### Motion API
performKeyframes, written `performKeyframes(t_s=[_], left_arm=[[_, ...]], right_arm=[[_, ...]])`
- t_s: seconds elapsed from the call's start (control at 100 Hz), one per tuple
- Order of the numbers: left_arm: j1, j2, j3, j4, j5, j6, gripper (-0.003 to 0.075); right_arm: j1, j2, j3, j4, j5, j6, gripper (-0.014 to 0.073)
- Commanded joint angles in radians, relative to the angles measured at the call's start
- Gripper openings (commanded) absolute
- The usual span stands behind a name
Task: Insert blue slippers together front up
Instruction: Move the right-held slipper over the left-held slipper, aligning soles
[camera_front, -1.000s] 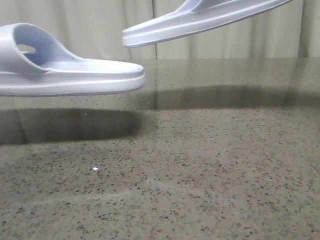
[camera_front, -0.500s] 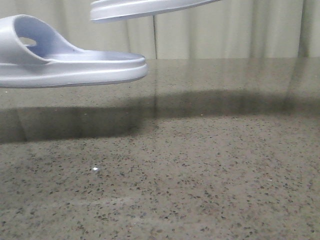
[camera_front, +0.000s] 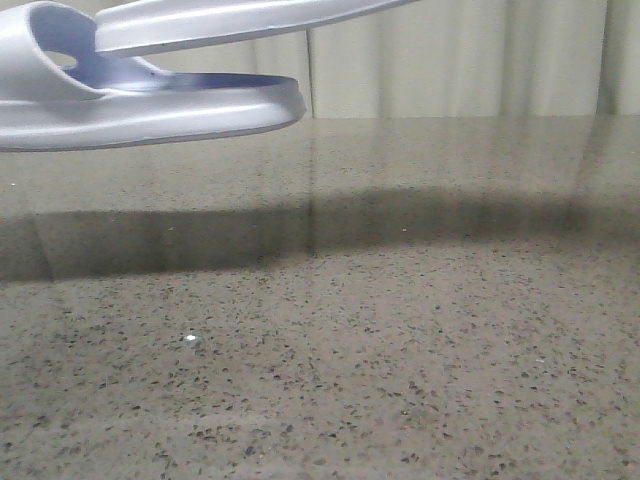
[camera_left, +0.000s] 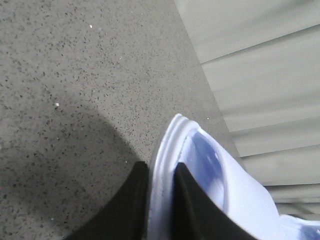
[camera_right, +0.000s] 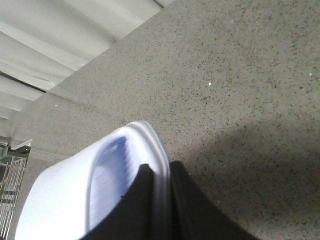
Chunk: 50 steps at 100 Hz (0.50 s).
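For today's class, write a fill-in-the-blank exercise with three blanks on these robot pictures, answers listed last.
1. Both blue slippers are held in the air above the speckled ____.
2. In the front view, the right gripper's slipper points its tip toward the strap opening of the slipper held by the ____ gripper.
3. The left gripper is clamped on its slipper's ____.

Answers: table; left; edge

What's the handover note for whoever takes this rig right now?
Left claw: shut on the rim of one pale blue moulded foam slipper, held level above the dark speckled stone table.
Right claw: shut on the rim of the second pale blue foam slipper, held higher.
Done: both lifted; the second slipper's tip sits at the first one's strap opening.
Left: slide it under the strap, nest the pair.
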Motion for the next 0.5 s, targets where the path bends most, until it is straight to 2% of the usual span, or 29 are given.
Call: performKeyframes(t_s=[0.0, 0.24, 0.49], left_arm=[[0.001, -0.005, -0.028, -0.067, 0.015, 0.023, 0.0016], [0.001, -0.005, -0.028, -0.069, 0.021, 0.029, 0.0016], [0.001, -0.005, -0.028, -0.092, 0.023, 0.058, 0.0016]], right_arm=[[0.001, -0.009, -0.018, 0.033, -0.072, -0.014, -0.0107], [0.008, 0.002, 0.017, 0.051, -0.086, -0.014, -0.0107], [0.1, 0.058, 0.016, 0.051, -0.152, -0.014, -0.0107]])
